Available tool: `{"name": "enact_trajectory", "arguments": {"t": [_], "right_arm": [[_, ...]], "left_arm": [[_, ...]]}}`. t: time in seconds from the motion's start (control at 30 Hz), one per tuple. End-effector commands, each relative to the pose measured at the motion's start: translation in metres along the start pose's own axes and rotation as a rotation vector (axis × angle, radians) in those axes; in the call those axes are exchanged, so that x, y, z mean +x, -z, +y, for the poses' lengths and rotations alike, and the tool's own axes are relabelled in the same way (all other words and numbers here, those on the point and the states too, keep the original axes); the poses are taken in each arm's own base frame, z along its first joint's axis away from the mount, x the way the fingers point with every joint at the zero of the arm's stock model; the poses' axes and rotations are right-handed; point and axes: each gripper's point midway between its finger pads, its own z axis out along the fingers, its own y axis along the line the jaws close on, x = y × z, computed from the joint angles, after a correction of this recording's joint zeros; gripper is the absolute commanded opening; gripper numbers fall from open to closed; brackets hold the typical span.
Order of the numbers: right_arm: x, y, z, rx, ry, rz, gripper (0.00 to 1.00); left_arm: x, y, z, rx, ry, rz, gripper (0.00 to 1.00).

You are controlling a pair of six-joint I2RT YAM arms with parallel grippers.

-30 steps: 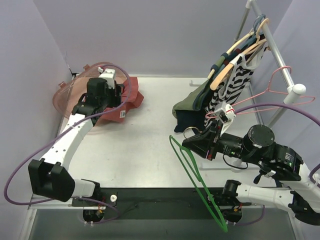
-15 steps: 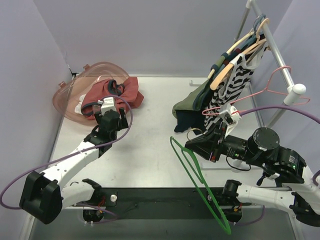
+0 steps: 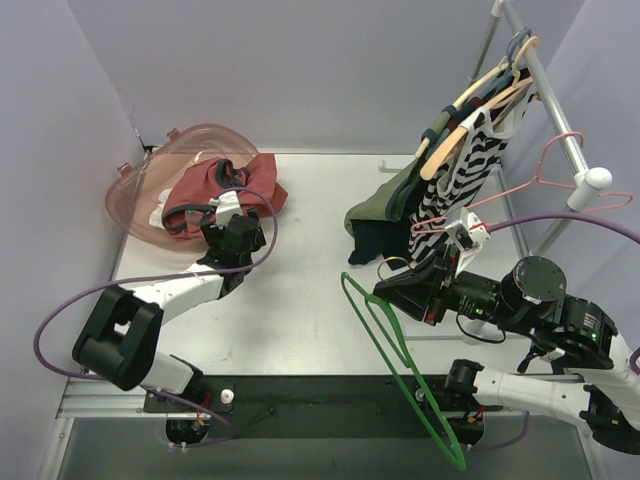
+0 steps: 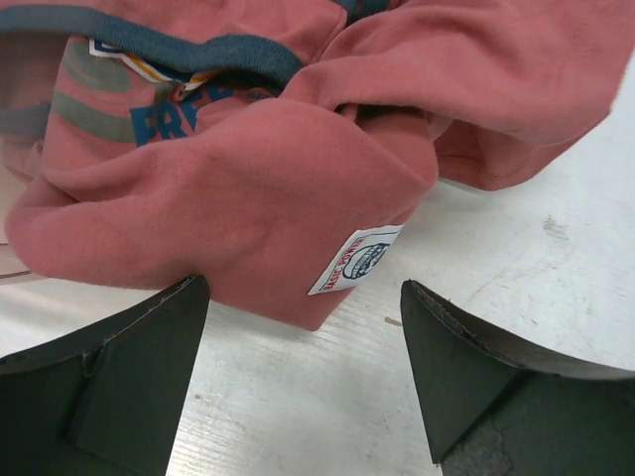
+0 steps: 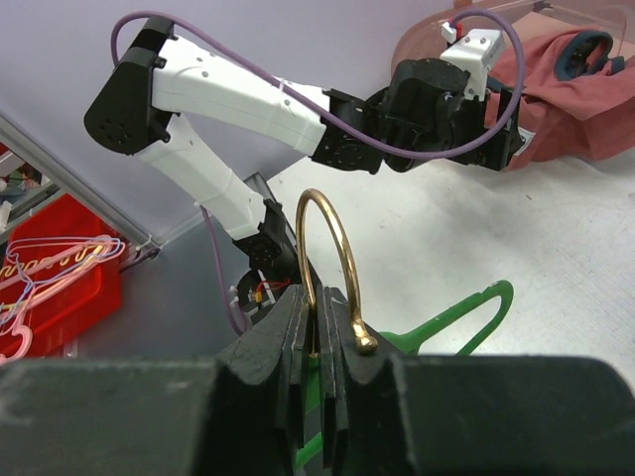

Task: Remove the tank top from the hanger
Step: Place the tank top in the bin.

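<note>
Tank top (image 4: 248, 169), salmon-red with dark teal trim, is seen crumpled at the far left of the table (image 3: 300, 290). Part of it is bunched inside a translucent pink basket (image 3: 135, 190); the rest is spilled over onto the white surface. A white woven label (image 4: 355, 260) is shown on its nearest fold.

Left gripper (image 4: 303, 286) is held low, just in front of that fold. Its jaws are spread wide and nothing is gripped between them. Whether the fingertips touch the cloth cannot be told.

Right gripper (image 5: 319, 297) is clamped tight on the brass hook (image 5: 332, 238) of a green hanger (image 3: 385, 330). The hanger is bare, and it is slanted from the gripper down toward the near edge of the table, well apart from the tank top.

Clothes rack (image 3: 545, 90) is noted at the far right. A black-and-white striped garment (image 3: 465, 160) and darker pieces are hung there on wooden hangers, with pink wire hangers beside them.
</note>
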Motion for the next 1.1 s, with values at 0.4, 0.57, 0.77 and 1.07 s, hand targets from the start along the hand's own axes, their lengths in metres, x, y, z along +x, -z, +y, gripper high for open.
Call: {"name": "enact_trajectory", "arguments": {"t": [0.4, 0.57, 0.77, 1.07], "right_arm": [[-0.029, -0.006, 0.009, -0.021, 0.032, -0.071, 0.00], [-0.035, -0.007, 0.011, -0.025, 0.037, -0.080, 0.00], [-0.033, -0.011, 0.010, -0.018, 0.040, -0.073, 0.00], [-0.032, -0.016, 0.010, -0.022, 0.040, -0.071, 0.00]], "left_arm": [[-0.005, -0.035, -0.014, -0.094, 0.028, -0.062, 0.72], [-0.008, -0.039, -0.019, -0.096, 0.013, -0.071, 0.51], [-0.035, -0.018, -0.037, 0.011, 0.038, -0.109, 0.01], [-0.126, 0.023, -0.052, 0.128, 0.094, -0.247, 0.00]]}}
